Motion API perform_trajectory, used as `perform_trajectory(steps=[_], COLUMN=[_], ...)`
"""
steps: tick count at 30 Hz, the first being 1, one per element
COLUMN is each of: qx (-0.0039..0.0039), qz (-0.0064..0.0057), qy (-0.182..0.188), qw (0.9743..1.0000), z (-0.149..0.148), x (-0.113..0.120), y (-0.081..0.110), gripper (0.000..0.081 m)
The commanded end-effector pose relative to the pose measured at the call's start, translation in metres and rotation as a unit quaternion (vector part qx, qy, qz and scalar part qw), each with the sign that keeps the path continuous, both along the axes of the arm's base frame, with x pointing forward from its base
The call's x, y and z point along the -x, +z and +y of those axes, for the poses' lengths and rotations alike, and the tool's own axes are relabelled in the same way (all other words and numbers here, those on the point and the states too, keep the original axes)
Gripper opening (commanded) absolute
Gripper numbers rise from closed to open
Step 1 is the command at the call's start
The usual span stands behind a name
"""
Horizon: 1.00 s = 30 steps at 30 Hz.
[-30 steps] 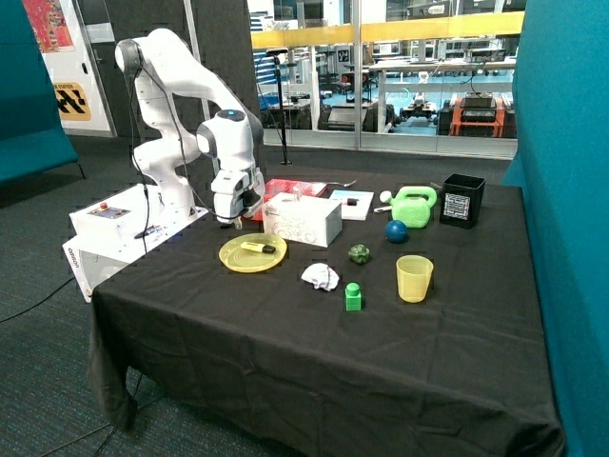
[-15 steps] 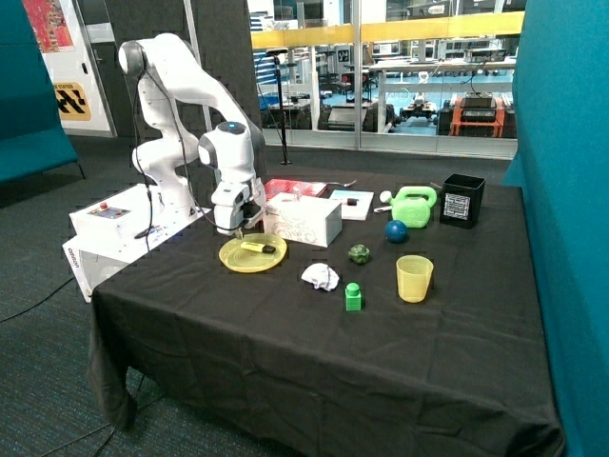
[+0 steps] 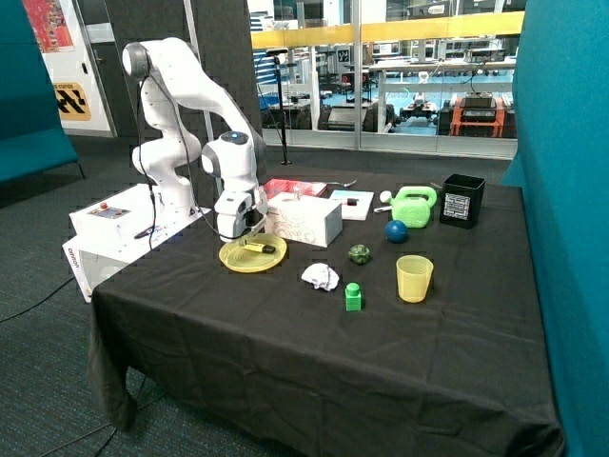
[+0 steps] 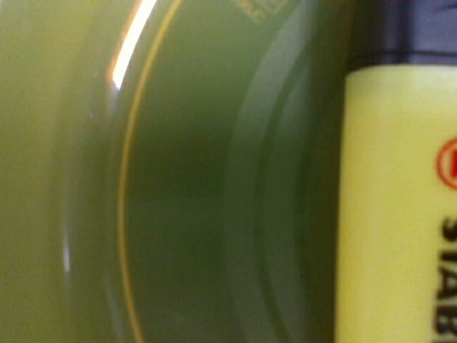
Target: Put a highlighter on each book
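The hand (image 3: 247, 238) hung low over the yellow plate (image 3: 235, 259), right above the yellow highlighter (image 3: 258, 248) lying in it; whether it was open or closed could not be told, since the arm's white head hid it from outside and the wrist view showed only the highlighter's body (image 4: 393, 207) and the plate's glossy inside (image 4: 178, 186), very close. Nothing suggested a hold yet. The risk seemed to lie in the pick itself: the highlighter was flat in a shallow, slick dish, so a descent slightly off its middle could push it along the plate or pinch one end and let it swing out. Pressing down too far could tip or shove the light plate, which sat just beside the white box (image 3: 303, 219). That box stood between the plate and the two books, the red book (image 3: 285, 186) and the white book (image 3: 350, 204) behind it, so a carry kept too low might clip it. On the white book a small dark thing lay, too small to name; the red book looked bare, so the task seemed mostly undone. Farther out on the surface (image 3: 314, 352) sat a crumpled paper (image 3: 321, 276), a green block (image 3: 353, 297) and a cup (image 3: 414, 278), well apart from the likely path.
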<state>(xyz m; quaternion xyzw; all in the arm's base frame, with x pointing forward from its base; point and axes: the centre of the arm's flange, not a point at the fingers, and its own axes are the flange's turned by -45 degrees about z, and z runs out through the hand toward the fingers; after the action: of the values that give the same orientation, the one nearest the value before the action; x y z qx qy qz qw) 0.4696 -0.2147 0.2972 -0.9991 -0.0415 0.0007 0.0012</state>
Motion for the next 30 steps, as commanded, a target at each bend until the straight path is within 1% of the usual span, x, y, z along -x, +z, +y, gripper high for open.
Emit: perform_trajectory(steps=[1, 12, 20, 30], qx=[0.00113, 0.00115, 0.00116, 0.00117], qz=[-0.0008, -0.0008, -0.0007, -0.0007], qy=[-0.004, -0.024, -0.048, -0.058], qw=[1.0, 0.9997, 0.9989, 0.9983], z=[0.0033, 0.0039, 0.0009, 0.0007], x=[-0.0007, -0.004, -0.0036, -0.0004], y=[-0.0111, -0.0144, -0.0151, -0.0206], gripper=[0.0432, 0.0424, 0.0414, 0.0409])
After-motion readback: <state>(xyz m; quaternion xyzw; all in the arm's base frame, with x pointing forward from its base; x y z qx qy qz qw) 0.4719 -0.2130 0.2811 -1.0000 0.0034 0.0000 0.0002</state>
